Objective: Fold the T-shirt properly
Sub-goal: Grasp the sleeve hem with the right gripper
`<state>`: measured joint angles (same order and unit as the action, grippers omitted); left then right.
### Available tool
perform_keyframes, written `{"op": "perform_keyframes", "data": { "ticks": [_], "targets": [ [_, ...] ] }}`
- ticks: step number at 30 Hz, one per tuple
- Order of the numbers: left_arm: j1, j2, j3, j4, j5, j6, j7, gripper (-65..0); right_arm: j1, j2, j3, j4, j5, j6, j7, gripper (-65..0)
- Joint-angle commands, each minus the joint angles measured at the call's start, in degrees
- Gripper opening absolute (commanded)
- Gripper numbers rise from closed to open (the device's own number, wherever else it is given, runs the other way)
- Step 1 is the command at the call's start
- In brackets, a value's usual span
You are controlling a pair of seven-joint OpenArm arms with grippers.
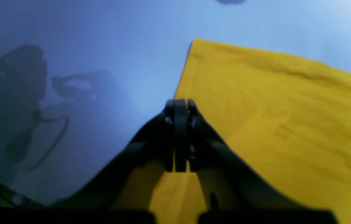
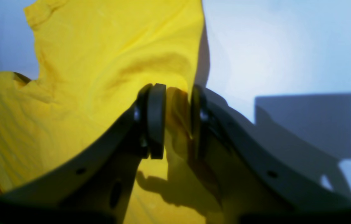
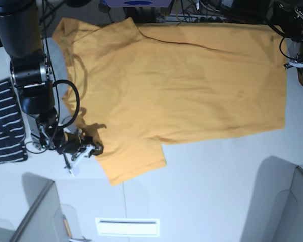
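Yellow T-shirt (image 3: 182, 85) spread flat on the white table (image 3: 217, 191), right gripper at its edge, left one held high.

The right gripper (image 2: 177, 119) sits at the edge of the shirt's near sleeve (image 3: 134, 161), its fingers apart with a ridge of yellow cloth standing between them. The left gripper (image 1: 180, 107), high above the hem edge of the shirt, has its fingers pressed together; they hold no cloth. A dark striped garment (image 3: 7, 126) lies well apart from the shirt, beyond the right arm. No readable writing or label shows on the shirt.

Right pincer (image 2: 177, 121) parted, straddling T-shirt (image 2: 100, 62) sleeve edge.
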<state>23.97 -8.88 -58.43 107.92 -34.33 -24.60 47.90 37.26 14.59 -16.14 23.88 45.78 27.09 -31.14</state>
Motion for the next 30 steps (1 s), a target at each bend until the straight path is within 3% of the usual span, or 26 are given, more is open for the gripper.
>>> {"op": "perform_keyframes", "data": {
  "ticks": [1, 5, 8, 11, 12, 20, 26, 30],
  "targets": [
    [0.2, -1.0, -0.4, 0.8, -0.5, -0.1, -1.1, -65.0, 0.7, 0.5, -0.3, -0.1, -2.3, -1.2, -1.7, -51.3],
    [0.2, -1.0, -0.3, 0.8, -0.5, -0.1, -1.1, -65.0, 0.7, 0.3, -0.2, -0.1, -2.3, -1.2, -1.6, -61.2],
    [0.2, -1.0, -0.3, 0.8, -0.5, -0.1, -1.1, -65.0, 1.4, 0.5, 0.2, -0.1, -2.3, -2.7, -1.5, -49.8],
    [0.3, -1.0, -0.5, 0.8, -0.5, -0.1, -1.1, -65.0, 1.9, 0.7, 0.1, -0.1, -2.3, -8.5, -1.4, -35.3],
    [0.3, -1.0, -0.5, 0.8, -0.5, -0.1, -1.1, -65.0, 2.2, 0.7, -0.2, -0.1, -2.3, -8.9, -0.9, -33.8],
    [0.3, -1.0, -0.6, 0.8, -0.5, -0.1, -1.1, -65.0, 3.5, 0.3, -0.5, -0.2, -2.3, -8.9, -0.4, -33.8],
    [0.3, -1.0, -0.6, 0.8, -0.5, -0.1, -1.1, -65.0, 4.1, -1.0, -9.7, -0.2, -2.2, -8.8, -0.3, -33.8],
    [0.3, -1.0, -0.6, 0.8, -0.5, -0.1, -1.1, -65.0, 4.1, -1.1, -9.9, -0.2, -2.2, -8.8, -0.2, -33.9]
  ]
}}
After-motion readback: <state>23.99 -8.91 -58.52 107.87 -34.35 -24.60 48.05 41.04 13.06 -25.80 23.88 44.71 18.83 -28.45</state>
